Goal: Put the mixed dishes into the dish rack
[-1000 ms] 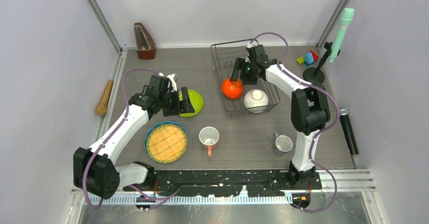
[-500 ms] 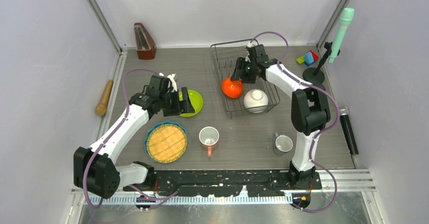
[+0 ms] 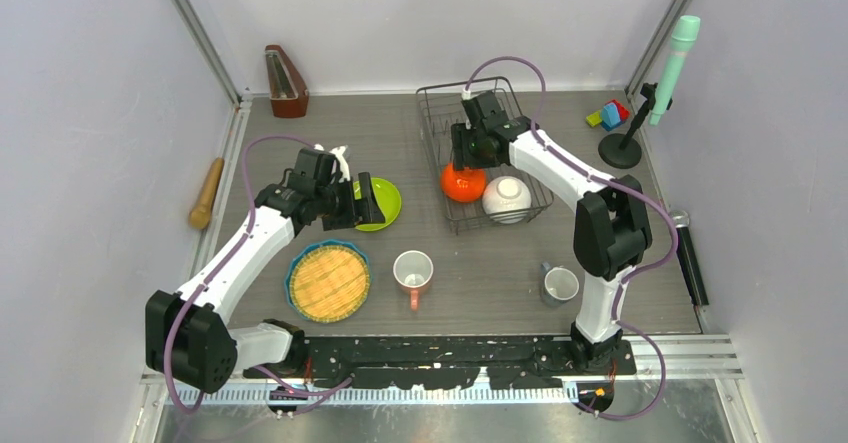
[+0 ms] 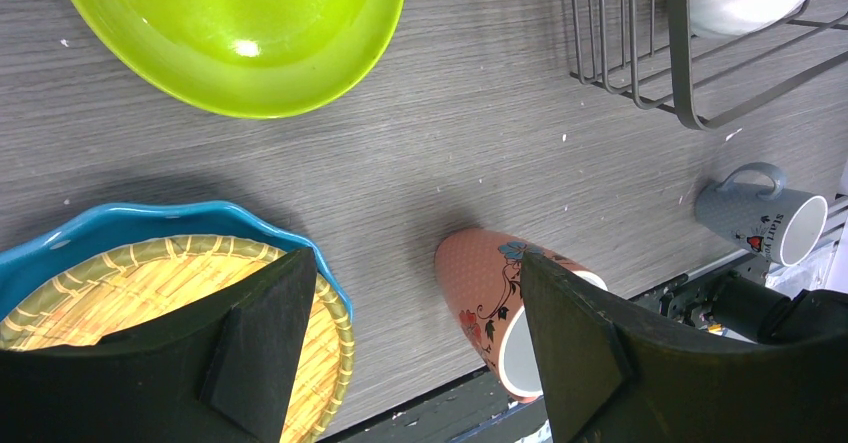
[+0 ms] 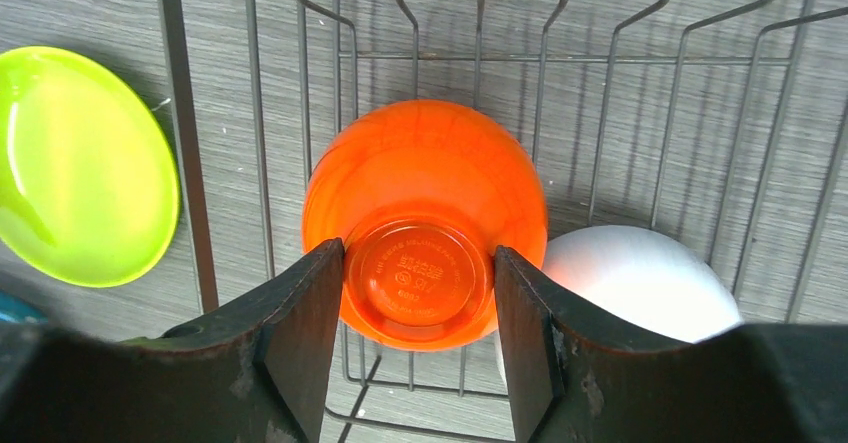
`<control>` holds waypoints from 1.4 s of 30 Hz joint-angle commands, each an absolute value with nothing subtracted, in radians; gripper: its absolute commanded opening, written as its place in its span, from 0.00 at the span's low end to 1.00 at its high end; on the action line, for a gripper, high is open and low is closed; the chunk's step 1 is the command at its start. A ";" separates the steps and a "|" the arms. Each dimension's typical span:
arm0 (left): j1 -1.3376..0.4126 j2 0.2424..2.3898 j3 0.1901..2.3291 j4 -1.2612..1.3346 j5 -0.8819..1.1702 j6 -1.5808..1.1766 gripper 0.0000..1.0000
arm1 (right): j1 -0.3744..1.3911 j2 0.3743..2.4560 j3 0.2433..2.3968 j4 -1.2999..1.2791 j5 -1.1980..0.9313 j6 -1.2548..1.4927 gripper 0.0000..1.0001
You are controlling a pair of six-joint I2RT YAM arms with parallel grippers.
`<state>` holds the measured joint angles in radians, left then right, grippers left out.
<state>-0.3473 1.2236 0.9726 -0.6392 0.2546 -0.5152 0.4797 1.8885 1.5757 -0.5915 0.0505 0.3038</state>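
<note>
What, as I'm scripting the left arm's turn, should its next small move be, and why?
Probably ease the left tool forward and down to the near rim of the lime-green plate. Its jaws stand open and empty, and the plate lies flat on the table just ahead, not yet in the dish rack.

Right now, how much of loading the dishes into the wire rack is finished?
Done: the white round bowl lies upturned in the dark wire dish rack. In hand: the right hand seems to grip the foot of the orange upturned bowl, also in the rack. Left: lime-green plate, blue-rimmed plate with woven yellow centre, pink floral mug and grey-blue mug, all on the table; the left hand is open, empty.
</note>
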 commanded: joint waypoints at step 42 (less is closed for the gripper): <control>-0.277 1.206 0.961 -0.600 0.043 -0.640 0.98 | 0.488 1.527 1.438 -0.570 0.188 0.370 1.00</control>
<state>-0.3344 1.2663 0.9737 -0.6182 0.1307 -0.5694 0.4892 1.6814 1.5021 -0.6476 0.1291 0.3012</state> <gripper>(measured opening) 0.992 0.995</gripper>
